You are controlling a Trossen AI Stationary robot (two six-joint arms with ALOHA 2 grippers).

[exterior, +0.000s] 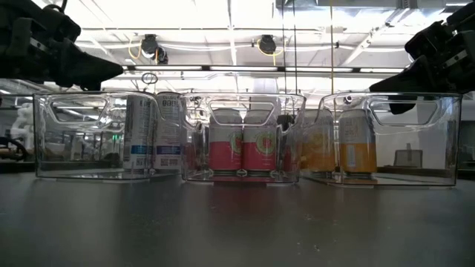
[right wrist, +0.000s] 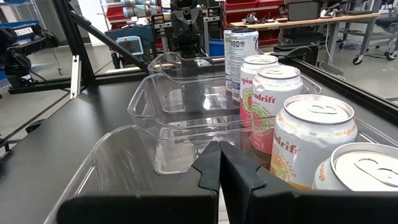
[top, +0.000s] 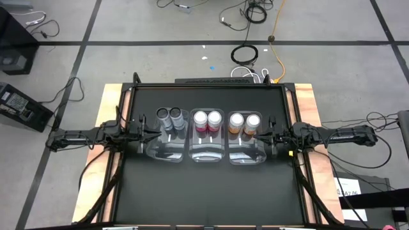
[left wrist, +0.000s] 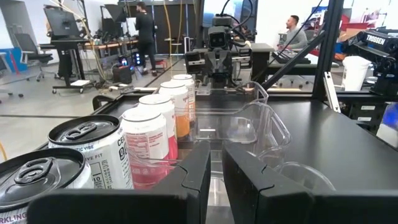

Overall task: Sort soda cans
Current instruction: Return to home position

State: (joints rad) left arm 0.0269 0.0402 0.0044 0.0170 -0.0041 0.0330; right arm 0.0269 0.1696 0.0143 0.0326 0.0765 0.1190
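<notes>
Three clear bins stand in a row mid-table. The left bin (top: 167,151) holds two white soda cans (top: 169,116) upright at its far end. Two pink-red cans (top: 207,119) stand the same way in the middle bin (top: 207,153), and two orange cans (top: 245,121) in the right bin (top: 246,154). My left gripper (top: 153,131) hangs slightly open and level just left of the left bin, above its rim, holding nothing. On the other side, my right gripper (top: 263,133) is shut and empty beside the right bin. The low view shows both grippers above the bins.
The black table top (top: 204,198) lies bare in front of the bins, toward the near edge. Wooden strips (top: 96,191) run along the table's left and right sides. Cables (top: 246,54) lie on the floor beyond the far edge. People (left wrist: 295,31) show in the room behind.
</notes>
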